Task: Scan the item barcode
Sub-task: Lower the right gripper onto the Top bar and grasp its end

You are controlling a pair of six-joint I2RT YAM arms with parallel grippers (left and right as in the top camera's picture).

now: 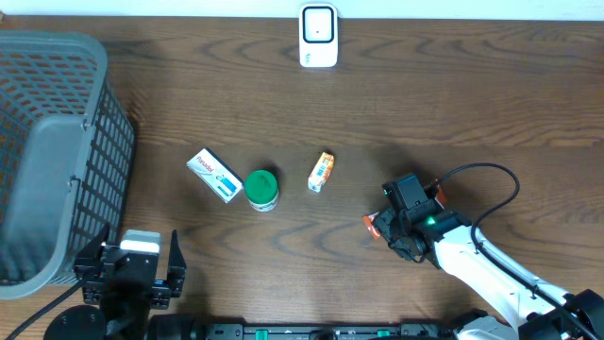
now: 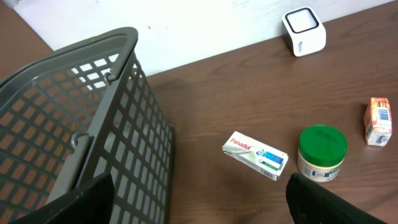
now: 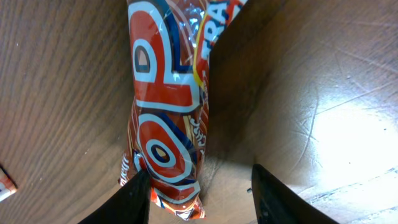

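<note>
Snack packet point(image 3: 165, 124) off-centre between spread jaws of right gripper point(image 3: 199, 186), hugging one finger; uneven close may shove or twist it, slick wrapper slips. Left gripper point(image 2: 199, 202) spread, empty.

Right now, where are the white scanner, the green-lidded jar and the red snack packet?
white scanner point(image 1: 318, 35), overhead view, middle of its top face.
green-lidded jar point(image 1: 261, 185), overhead view, centre of the lid.
red snack packet point(image 3: 163, 93), right wrist view, middle of the printed wrapper.
</note>
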